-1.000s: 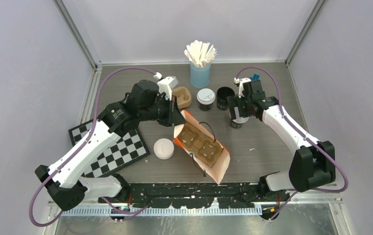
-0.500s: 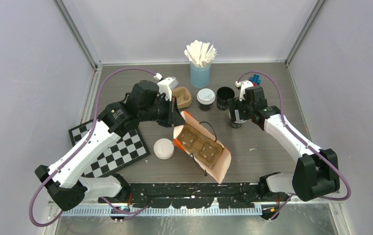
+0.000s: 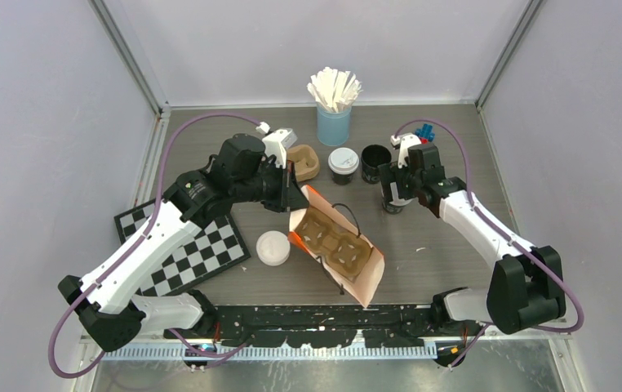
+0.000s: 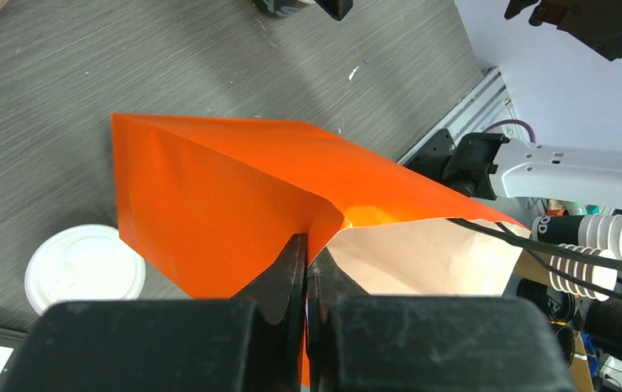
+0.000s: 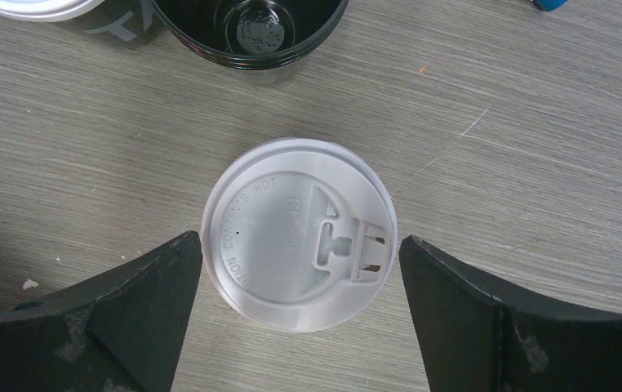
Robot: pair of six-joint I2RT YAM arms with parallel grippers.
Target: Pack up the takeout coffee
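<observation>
- The right gripper (image 5: pixel 299 241) stands wide. One black finger (image 5: pixel 140 306) sits on each side of a small black paper cup with a round white plastic sip lid (image 5: pixel 295 245). In the right wrist view neither finger touches the cup.
- This cup stands upright on the grey wood-grain table (image 3: pixel 446 245), in the right half, toward the far edge.
- Change: over the last second the right arm has shifted only slightly, staying above the cup. In the final half-second it barely moves, and the jaws stay wide throughout.
- Judgement: alignment looks complete, and closing on the cup is the step now due.
- Just beyond, nearer the far edge, stand an open black paper cup without a lid (image 3: pixel 375 162) and a second lidded black cup (image 3: pixel 343 163). Neither is packed.
- The left gripper (image 4: pixel 304 249) is pinched tight on the rim of the orange paper bag (image 4: pixel 218 188). It has not moved and holds the mouth open at mid-table.
- Inside the bag lies a brown cardboard cup carrier (image 3: pixel 334 237), and its wells appear empty.
- A loose round white plastic lid (image 3: pixel 273 248) lies flat beside the bag, on the side of the table's left edge.
</observation>
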